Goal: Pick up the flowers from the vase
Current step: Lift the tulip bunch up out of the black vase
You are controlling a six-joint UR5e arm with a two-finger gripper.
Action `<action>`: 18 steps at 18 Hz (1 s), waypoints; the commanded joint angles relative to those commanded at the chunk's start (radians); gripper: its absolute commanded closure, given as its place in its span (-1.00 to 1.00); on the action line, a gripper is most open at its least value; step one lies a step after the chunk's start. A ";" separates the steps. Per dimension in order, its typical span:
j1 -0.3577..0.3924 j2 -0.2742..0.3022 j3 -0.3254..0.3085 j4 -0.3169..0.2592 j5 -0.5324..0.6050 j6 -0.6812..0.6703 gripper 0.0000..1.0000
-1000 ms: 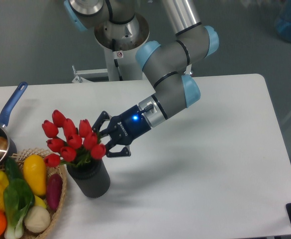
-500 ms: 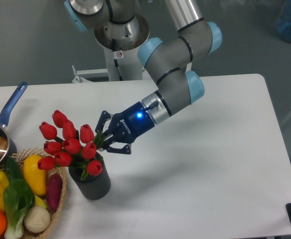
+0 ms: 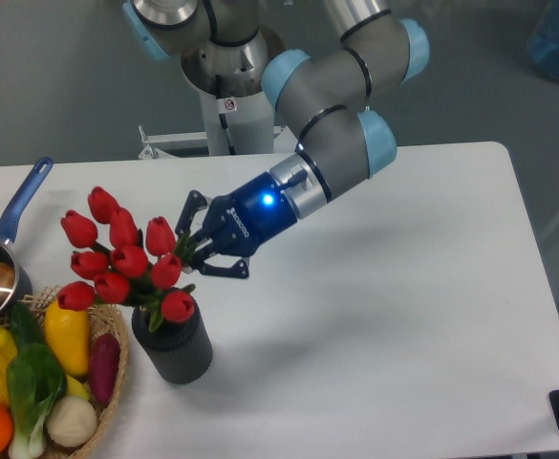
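Fingers (image 3: pixel 195 204) of the gripper (image 3: pixel 200 251) pinch the green stems at the right side of the flowers (image 3: pixel 118 260); the red buds fan out to the left of the fingers, lifted and tilted; their stem ends sit at the mouth of the vase (image 3: pixel 174 344), below the fingers on the table (image 3: pixel 403 316); a basket (image 3: pixel 115 392) lies further left.

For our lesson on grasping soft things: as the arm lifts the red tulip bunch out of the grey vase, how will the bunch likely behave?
The flowers are probably light but floppy: the buds fan out wider than the vase and one droops over its rim. They may splay or sag, since the gripper holds them from one side, near the stems. The vase looks squat and seems unlikely to tip.
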 joint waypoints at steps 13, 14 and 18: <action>0.037 0.012 0.124 -0.002 -0.058 -0.147 1.00; 0.050 0.012 0.136 -0.002 -0.058 -0.157 1.00; 0.098 0.009 0.152 0.005 -0.051 -0.160 1.00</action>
